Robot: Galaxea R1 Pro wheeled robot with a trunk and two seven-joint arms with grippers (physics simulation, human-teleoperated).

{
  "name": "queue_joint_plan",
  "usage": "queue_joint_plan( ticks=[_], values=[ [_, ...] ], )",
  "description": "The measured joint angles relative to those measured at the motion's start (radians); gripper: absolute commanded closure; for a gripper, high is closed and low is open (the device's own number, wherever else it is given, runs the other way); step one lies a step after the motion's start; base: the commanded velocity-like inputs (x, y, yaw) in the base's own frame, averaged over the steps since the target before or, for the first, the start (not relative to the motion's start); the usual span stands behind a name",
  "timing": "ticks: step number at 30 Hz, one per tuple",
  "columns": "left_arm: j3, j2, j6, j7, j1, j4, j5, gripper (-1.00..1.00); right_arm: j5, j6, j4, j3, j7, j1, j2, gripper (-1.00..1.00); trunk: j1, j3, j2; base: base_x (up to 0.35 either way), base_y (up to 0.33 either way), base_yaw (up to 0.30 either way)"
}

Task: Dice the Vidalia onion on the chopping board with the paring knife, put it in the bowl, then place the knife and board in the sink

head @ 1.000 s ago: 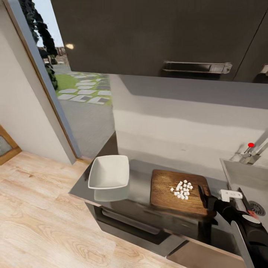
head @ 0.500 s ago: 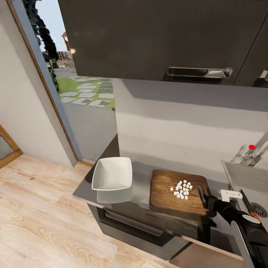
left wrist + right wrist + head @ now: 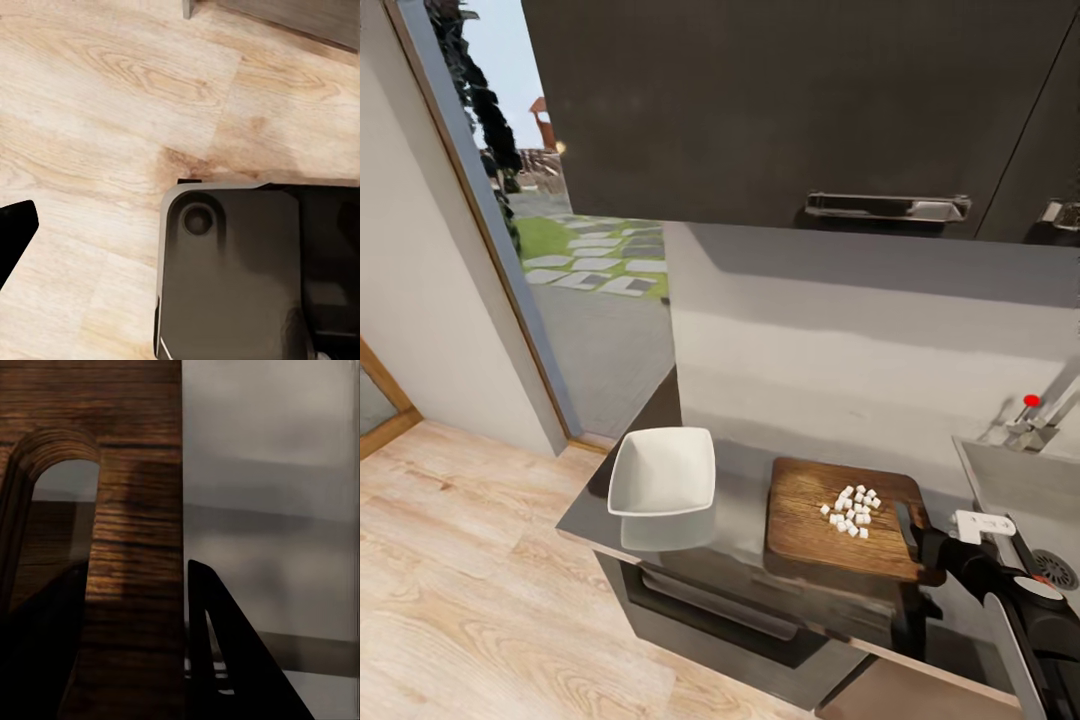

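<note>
Right end effector (image 3: 916,535) is at the handle-hole end of the chopping board (image 3: 830,520), the end nearest the sink (image 3: 1020,480). In the right wrist view its fingers (image 3: 225,660) straddle the board edge beside the handle hole (image 3: 64,495), so it looks pinched on the board. The board is held flat just above the bench (image 3: 745,490), long axis running bowl to sink. Diced onion (image 3: 850,510) sits in a heap on the board, about in the middle. The white bowl (image 3: 662,472) stands on the bench on the board's far side from the end effector, near but apart. Right arm is the nearer one; coming move likely carries the board toward the bowl. Left end effector: can't tell its state; the left wrist view looks at wooden floor (image 3: 112,90).
</note>
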Motion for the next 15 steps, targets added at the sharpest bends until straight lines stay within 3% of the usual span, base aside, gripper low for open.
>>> queue_joint_plan(
  ticks=[15],
  values=[
    [0.000,-0.007,0.000,0.000,-0.037,-0.016,0.000,-1.00,0.000,-0.002,-0.003,0.000,0.001,0.000,-0.006,1.00,0.000,0.024,0.000,0.000,0.000,0.000]
  ],
)
